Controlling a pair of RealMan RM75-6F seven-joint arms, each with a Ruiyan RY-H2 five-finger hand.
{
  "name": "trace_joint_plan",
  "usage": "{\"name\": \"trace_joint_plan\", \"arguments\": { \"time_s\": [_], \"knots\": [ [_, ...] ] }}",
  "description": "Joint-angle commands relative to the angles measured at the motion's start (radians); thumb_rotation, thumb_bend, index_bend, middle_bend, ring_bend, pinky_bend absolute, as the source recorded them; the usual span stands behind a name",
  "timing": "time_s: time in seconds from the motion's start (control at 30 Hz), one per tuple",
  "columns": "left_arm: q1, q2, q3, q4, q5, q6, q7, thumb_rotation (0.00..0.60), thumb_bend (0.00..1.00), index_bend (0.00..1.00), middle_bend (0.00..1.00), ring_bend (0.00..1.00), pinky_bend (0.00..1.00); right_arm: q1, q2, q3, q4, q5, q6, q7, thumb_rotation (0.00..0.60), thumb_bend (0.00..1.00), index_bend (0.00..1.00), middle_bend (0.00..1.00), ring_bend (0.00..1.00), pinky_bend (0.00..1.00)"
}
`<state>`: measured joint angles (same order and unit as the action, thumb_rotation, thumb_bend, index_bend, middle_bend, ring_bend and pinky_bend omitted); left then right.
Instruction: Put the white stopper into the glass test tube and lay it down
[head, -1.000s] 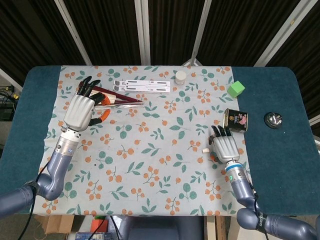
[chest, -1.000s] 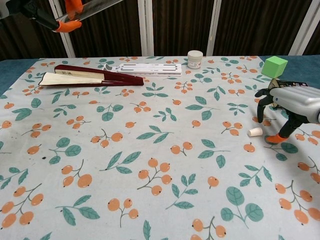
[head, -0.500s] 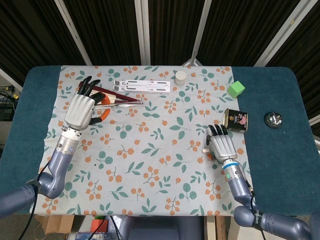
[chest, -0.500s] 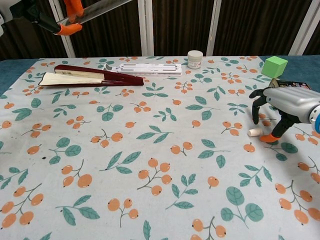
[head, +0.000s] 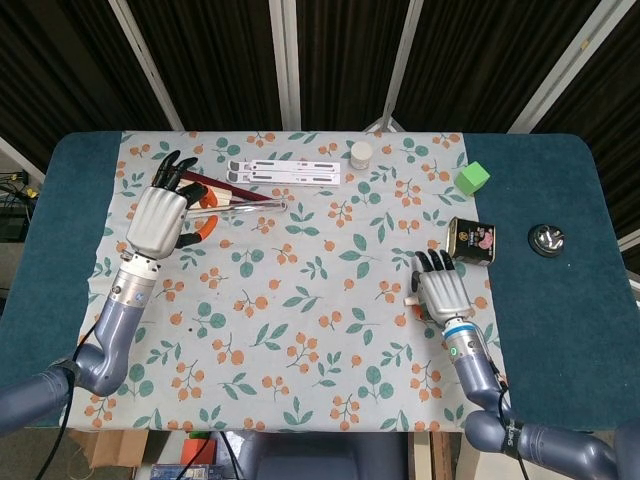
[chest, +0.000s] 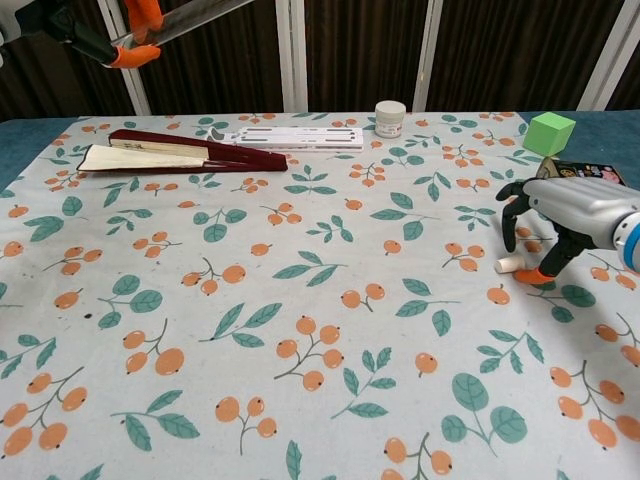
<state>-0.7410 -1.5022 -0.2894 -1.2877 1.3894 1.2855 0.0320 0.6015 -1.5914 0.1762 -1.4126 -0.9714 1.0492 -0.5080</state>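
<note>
The white stopper (chest: 509, 264) lies on its side on the flowered cloth at the right, also seen in the head view as a stopper (head: 409, 299) just left of my right hand. My right hand (chest: 570, 212) arches over it, fingers spread and curved down, the orange thumb tip on the cloth beside the stopper. It holds nothing. My left hand (head: 160, 218) is raised at the far left and grips the glass test tube (head: 255, 206), which points right, roughly level. In the chest view the tube (chest: 195, 14) crosses the top left corner beside that hand (chest: 70, 30).
A dark red folding fan (chest: 190, 155) and a white slotted bar (chest: 290, 135) lie at the back left. A small white jar (chest: 390, 117) stands at the back centre. A green cube (chest: 549, 132), a printed tin (head: 471, 240) and a metal bell (head: 546, 239) sit at the right.
My right hand has shifted left and closer around the stopper, which stays on the cloth. The left hand and tube have barely moved.
</note>
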Motion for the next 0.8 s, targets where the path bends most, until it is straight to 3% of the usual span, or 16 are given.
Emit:
{"name": "trace_joint_plan", "arguments": {
  "time_s": [0.03,0.6,0.8],
  "knots": [
    [0.000,-0.001,0.000,0.000,0.000,0.001,0.000,0.600,0.60,0.62,0.64,0.13,0.00,0.002,-0.001,-0.001,-0.001,-0.002,0.000,-0.002,0.600,0.30,0.53,0.13,0.00,0.00],
    [0.002,0.003,-0.004,-0.004,-0.002,0.005,-0.003,0.600,0.60,0.62,0.64,0.13,0.00,0.011,-0.005,-0.003,0.000,0.018,-0.003,-0.021,0.600,0.37,0.54,0.13,0.00,0.00],
    [0.004,0.006,-0.003,-0.007,0.000,0.007,-0.003,0.600,0.60,0.62,0.64,0.13,0.00,0.010,-0.004,-0.005,-0.005,0.021,0.000,-0.022,0.600,0.40,0.59,0.14,0.00,0.00]
  ]
}}
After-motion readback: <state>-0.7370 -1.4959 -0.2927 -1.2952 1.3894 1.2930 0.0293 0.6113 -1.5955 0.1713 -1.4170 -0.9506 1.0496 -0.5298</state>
